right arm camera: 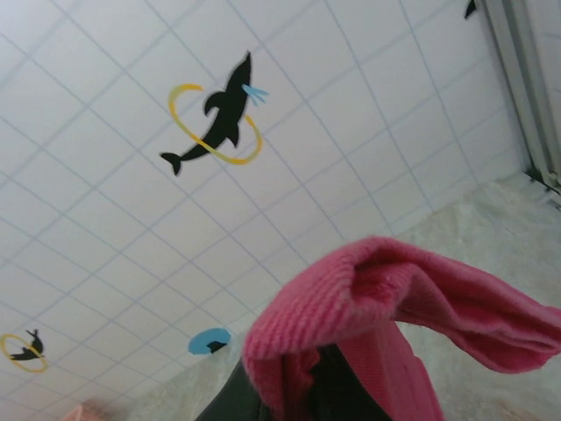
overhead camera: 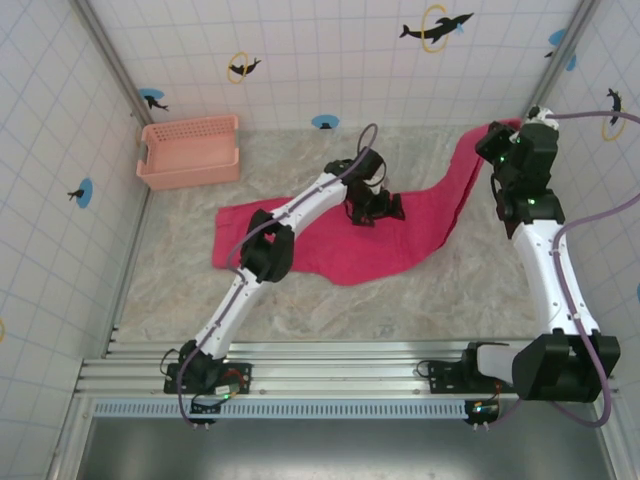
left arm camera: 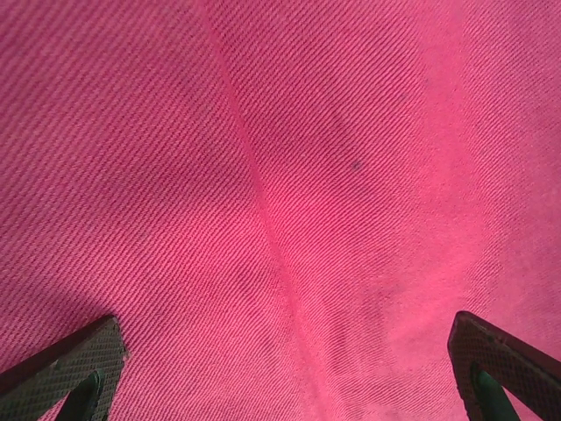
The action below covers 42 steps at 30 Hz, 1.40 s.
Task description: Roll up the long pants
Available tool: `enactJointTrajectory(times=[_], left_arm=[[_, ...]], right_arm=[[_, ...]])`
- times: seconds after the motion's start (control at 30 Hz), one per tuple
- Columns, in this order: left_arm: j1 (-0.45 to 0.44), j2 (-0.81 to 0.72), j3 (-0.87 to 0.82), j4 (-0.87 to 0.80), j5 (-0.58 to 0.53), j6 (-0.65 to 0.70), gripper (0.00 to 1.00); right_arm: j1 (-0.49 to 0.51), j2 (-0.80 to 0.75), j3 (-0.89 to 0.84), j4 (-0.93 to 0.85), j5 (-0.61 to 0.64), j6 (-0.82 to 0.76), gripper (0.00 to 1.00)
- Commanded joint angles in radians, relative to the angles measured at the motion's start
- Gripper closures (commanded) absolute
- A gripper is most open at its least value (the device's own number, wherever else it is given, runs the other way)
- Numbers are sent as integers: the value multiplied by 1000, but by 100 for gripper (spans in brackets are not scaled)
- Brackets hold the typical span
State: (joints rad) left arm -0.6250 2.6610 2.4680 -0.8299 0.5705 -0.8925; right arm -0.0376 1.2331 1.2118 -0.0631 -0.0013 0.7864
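Gripping the long pants by one leg
My right claw is clamping the lifted leg end at two o'clock; my left claw is hanging wide open over the cloth at centre.

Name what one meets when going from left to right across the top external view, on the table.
basket → left gripper, open over the long pants → right gripper, shut on the raised end of the long pants
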Motion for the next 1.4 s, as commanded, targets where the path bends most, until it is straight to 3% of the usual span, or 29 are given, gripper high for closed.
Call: enactJointTrajectory(times=[0.0,0.17,0.33,0.47,0.7,0.8,0.97,1.13,1.37], left_arm=[[-46,118,-12,93,59,-149,2],[-14,8,-50,126,50,-142,3],[113,-229,-228,178,93,-115,2],[310,-486,-390,65,32,30,2],[674,-822,-883,29,-33,227,3],[763,-866,-1003,1,-66,307,2],[806,-851,-1074,-23,-34,370,3],[826,-838,-1103,-39,-25,407,3],[902,-825,-1142,-47,18,439,2]], right_arm=[[4,17,77,39,-54,-5,89],[21,31,122,21,-91,-12,89],[71,29,141,-15,-109,-33,88],[153,28,140,-29,-118,-40,88],[410,50,123,-14,-30,-72,89],[520,103,115,40,12,-76,89],[675,254,154,139,53,-84,89],[775,464,236,269,48,-71,89],[875,757,466,265,-8,-1,91]])
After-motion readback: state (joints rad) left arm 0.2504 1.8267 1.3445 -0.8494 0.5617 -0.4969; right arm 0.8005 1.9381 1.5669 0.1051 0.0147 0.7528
